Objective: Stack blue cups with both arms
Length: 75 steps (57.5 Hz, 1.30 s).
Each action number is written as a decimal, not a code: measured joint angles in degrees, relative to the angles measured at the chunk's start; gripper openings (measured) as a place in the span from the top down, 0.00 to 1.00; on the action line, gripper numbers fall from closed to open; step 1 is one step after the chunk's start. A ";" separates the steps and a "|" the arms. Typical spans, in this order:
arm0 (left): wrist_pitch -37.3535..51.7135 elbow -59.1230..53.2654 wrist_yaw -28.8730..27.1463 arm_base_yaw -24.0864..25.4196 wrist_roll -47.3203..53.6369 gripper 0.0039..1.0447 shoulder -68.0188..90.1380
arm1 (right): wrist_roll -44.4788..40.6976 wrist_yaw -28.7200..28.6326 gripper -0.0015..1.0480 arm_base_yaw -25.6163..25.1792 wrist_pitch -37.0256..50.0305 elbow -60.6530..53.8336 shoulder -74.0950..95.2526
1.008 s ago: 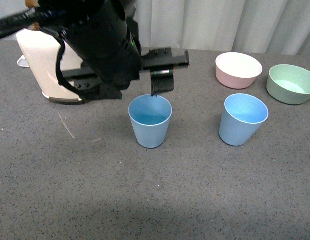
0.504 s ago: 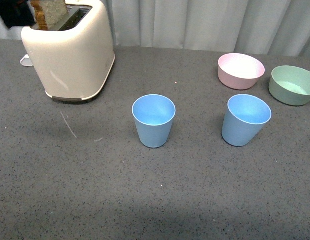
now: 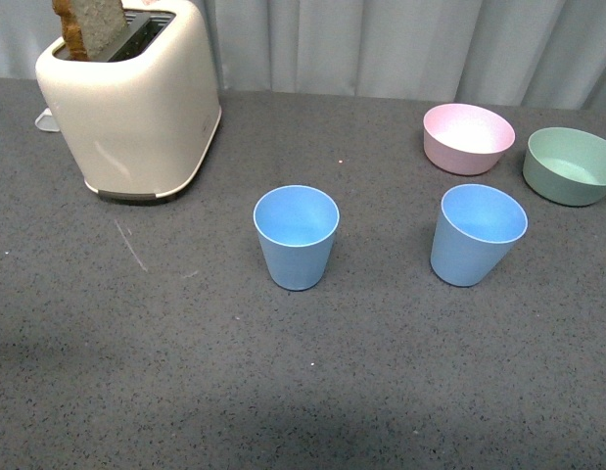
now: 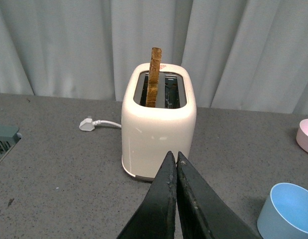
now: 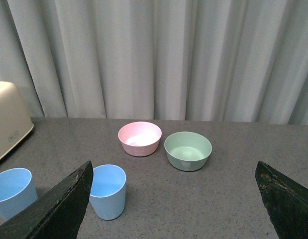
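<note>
Two light blue cups stand upright and apart on the grey table, one in the middle point(image 3: 296, 238) and one to its right point(image 3: 477, 235). Neither arm shows in the front view. My left gripper point(image 4: 173, 157) is shut with nothing between its fingers; it hangs above the table in front of the toaster point(image 4: 158, 124), and the rim of one blue cup point(image 4: 288, 211) shows off to its side. My right gripper point(image 5: 173, 167) is wide open and empty, well back from the cups. Both cups point(image 5: 108, 191) point(image 5: 12, 191) sit near its one finger point(image 5: 64, 204).
A cream toaster point(image 3: 136, 98) with a slice of toast stands at the back left, its plug point(image 4: 89, 123) lying beside it. A pink bowl point(image 3: 467, 137) and a green bowl point(image 3: 572, 164) sit at the back right, behind the right cup. Grey curtains close off the back.
The left arm, which hung over the middle cup a second ago, has pulled out of the front view. Both cups stand where they were.
</note>
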 joint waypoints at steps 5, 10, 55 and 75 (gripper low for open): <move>-2.69 -1.14 0.79 0.83 0.00 0.97 -3.85 | 0.00 0.00 0.09 0.00 0.00 0.00 0.00; -5.92 -2.23 2.78 2.49 0.00 0.97 -8.24 | 0.00 -0.02 0.09 0.00 0.00 0.00 0.00; -33.44 -4.09 6.12 6.32 0.04 0.97 -39.56 | 0.00 0.00 0.09 0.00 0.00 0.00 0.00; -41.64 -4.09 6.12 6.32 0.04 0.97 -47.93 | 0.00 0.00 0.09 0.00 0.00 0.00 0.00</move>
